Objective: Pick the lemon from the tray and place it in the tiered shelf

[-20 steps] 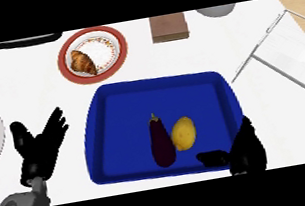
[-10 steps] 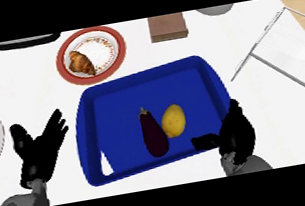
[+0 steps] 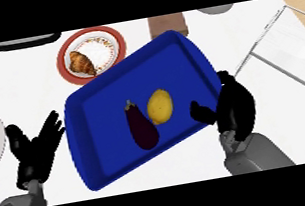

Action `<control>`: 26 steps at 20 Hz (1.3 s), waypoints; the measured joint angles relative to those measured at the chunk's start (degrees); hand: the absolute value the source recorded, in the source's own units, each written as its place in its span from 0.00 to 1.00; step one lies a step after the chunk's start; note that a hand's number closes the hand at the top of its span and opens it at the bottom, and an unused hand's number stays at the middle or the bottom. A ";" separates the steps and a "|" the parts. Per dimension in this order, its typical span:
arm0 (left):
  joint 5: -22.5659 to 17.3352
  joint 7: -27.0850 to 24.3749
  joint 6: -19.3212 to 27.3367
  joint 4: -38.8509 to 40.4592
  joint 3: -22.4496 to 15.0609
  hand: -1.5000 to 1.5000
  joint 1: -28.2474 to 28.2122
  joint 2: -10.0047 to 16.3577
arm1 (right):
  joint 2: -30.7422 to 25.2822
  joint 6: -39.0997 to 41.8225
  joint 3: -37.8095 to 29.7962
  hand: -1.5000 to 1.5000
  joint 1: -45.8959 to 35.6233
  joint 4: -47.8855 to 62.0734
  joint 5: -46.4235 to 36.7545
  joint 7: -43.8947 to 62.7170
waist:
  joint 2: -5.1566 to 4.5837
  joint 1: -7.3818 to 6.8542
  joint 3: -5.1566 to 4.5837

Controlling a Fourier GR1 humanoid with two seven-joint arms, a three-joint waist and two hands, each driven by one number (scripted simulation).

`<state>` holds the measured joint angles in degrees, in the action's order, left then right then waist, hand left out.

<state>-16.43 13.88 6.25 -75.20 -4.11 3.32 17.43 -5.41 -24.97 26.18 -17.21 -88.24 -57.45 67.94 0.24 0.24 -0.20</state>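
- Your right robot hand (image 3: 236, 107) sits at the right rim of the blue tray (image 3: 108, 132). Its fingers grip the rim. The thumb spreads inward over the rim, as part of the grip on the tray.
- You find the lemon (image 3: 159, 106) lying near the tray's middle, apart from that thumb, so no grasp of it is made yet.
- Watch the eggplant (image 3: 141, 126). It lies just beside the lemon on its left, seemingly touching, so only the lemon's right and far sides look free for your fingers.
- Note that the tray is held askew, lifted off the surface (image 3: 32, 100), with one corner pointing away from you. A nudge at the rim would likely turn it rather than bring the lemon closer.
- Your left robot hand (image 3: 37, 147) rests open, fingers up, left of the tray and clear of the work.
- You have the tiered shelf (image 3: 294, 58) on the right, well apart from the lemon. The right robot hand is the nearer one, so it sensibly takes this job.
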 measured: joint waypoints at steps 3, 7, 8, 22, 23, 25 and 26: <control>0.22 0.13 -0.01 -0.64 0.20 0.50 -0.81 0.14 | -0.40 3.75 -0.56 1.00 -2.34 -5.86 -5.70 1.49 | 0.17 0.19 0.06; 0.34 0.57 0.15 -1.42 0.10 0.50 -1.45 -0.13 | 0.71 9.45 -2.21 1.00 -6.30 -11.84 -13.93 3.56 | 0.46 0.52 0.04; 0.30 0.88 0.33 -1.30 0.19 0.50 -1.18 -0.28 | 0.98 10.97 -3.20 1.00 -7.50 -13.01 -15.28 3.73 | 0.46 0.62 0.03; 0.28 0.87 -0.26 -1.59 1.20 0.50 -2.07 0.20 | 1.36 35.17 -22.31 1.00 -21.35 -28.19 -21.75 -0.96 | 0.62 1.12 0.03; 0.24 1.04 -0.27 -2.02 1.14 0.50 -2.25 0.13 | 0.74 36.32 -24.52 1.00 -22.28 -28.45 -21.49 -1.57 | 0.58 1.03 0.05; 0.49 0.42 -0.28 -1.74 1.04 0.50 -2.48 -0.21 | -0.32 38.94 -28.50 1.00 -25.10 -28.85 -20.78 -2.83 | 0.52 1.00 0.06; 0.50 0.60 -0.23 -2.00 1.12 0.50 -2.52 -0.11 | -1.00 40.13 -30.47 1.00 -26.63 -28.71 -20.64 -3.43 | 0.50 0.89 0.07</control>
<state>-15.93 14.48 6.01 -77.20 -2.99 0.80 17.32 -6.41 15.16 -4.29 -43.84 -116.94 -78.09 64.51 0.74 1.13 -0.12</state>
